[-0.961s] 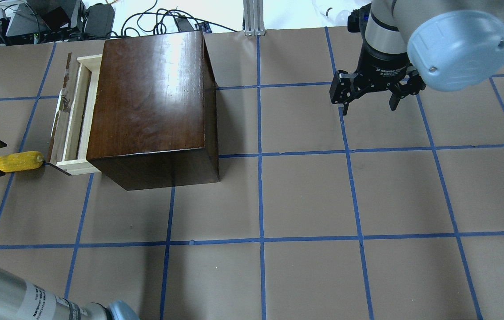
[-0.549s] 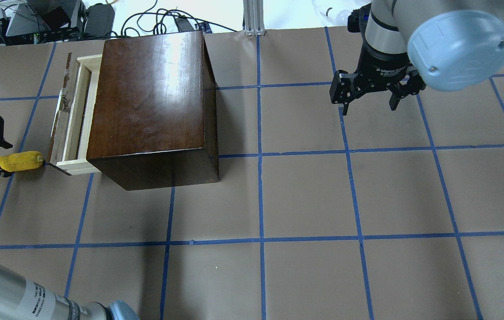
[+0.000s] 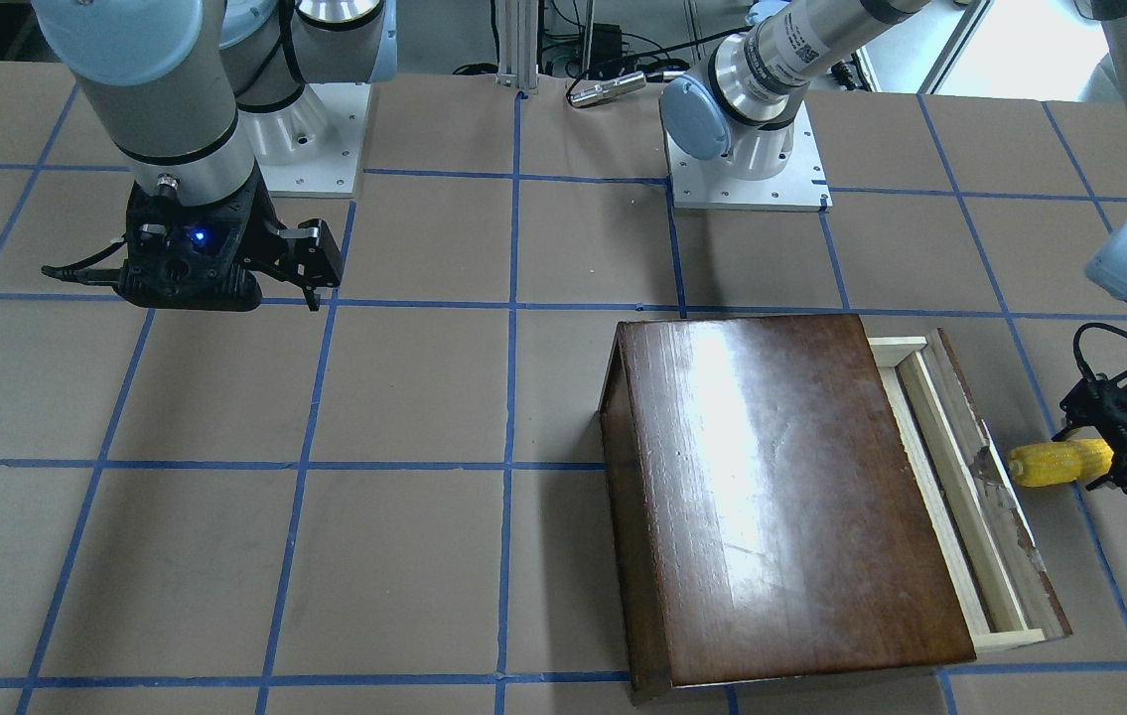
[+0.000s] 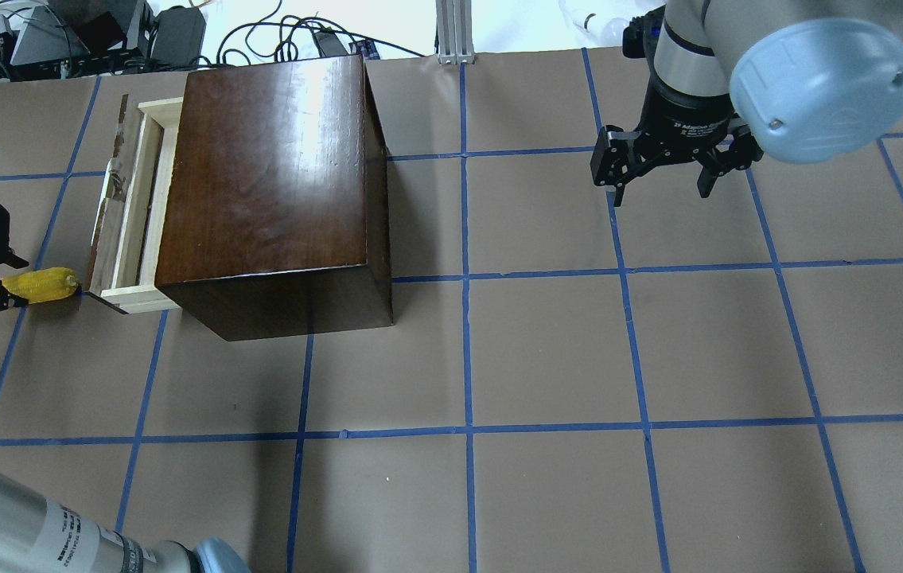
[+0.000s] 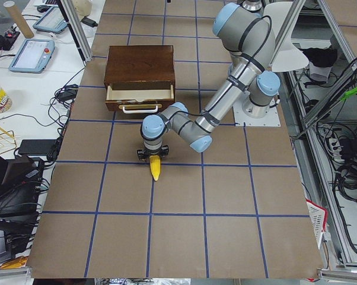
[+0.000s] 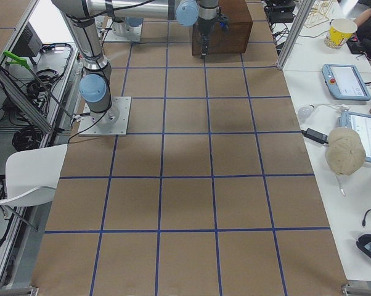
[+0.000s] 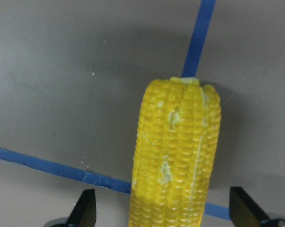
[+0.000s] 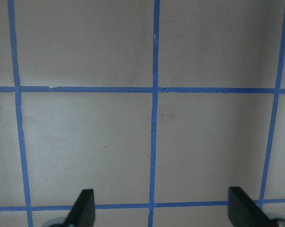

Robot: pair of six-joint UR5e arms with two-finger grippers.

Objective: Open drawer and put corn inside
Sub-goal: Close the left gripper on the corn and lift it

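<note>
My left hand (image 4: 4, 282) sits spread around the corn (image 4: 45, 284), unclamped, on the desk (image 4: 546, 350) at the open drawer's (image 4: 130, 199) eight o'clock. My right hand (image 4: 662, 193) hangs spread.

— What's the box (image 4: 268, 175) made of?
— Dark wood, glossy, with glare streaked across its top. At its nine o'clock from overhead sits the drawer (image 4: 131, 215): pale bare wood, matt, with a scuffed dark front.
— And the corn (image 7: 178, 156)?
— Yellow, bumpy kernels, a faint plastic-like sheen.
— The table (image 4: 546, 350)?
— Matt brown paper, smooth, gridded with blue tape (image 4: 467, 278).
</note>
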